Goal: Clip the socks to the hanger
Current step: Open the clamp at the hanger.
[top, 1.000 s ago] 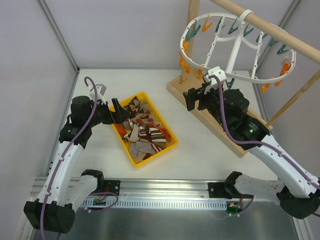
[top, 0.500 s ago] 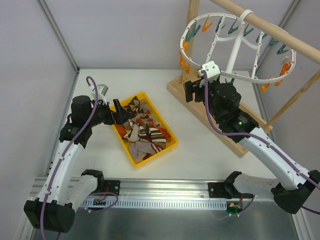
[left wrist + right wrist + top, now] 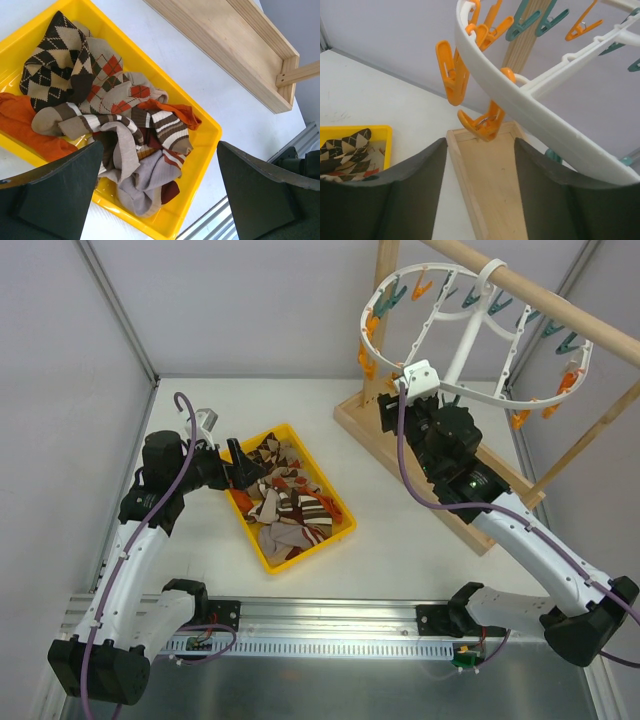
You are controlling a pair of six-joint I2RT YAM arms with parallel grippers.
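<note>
Right gripper [image 3: 480, 146] half open and closing, nothing gripped. Orange clothespin [image 3: 482, 125] at 12 o'clock of gap, hanging off hanger [image 3: 545, 122] rim. Wooden base [image 3: 492, 185] below. Socks [image 3: 345, 152] in yellow tray [image 3: 355, 131], 8 o'clock.

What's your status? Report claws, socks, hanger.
Left claw open above socks in yellow tray. Right claw open under hanger, facing orange clip. No sock gripped. No obstruction seen.

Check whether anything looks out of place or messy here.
Nothing is spilled or broken. The socks lie in a tangled heap inside the yellow tray. On the hanger, one orange clothespin just ahead of the open right claw sits tilted almost sideways instead of hanging straight down.
</note>
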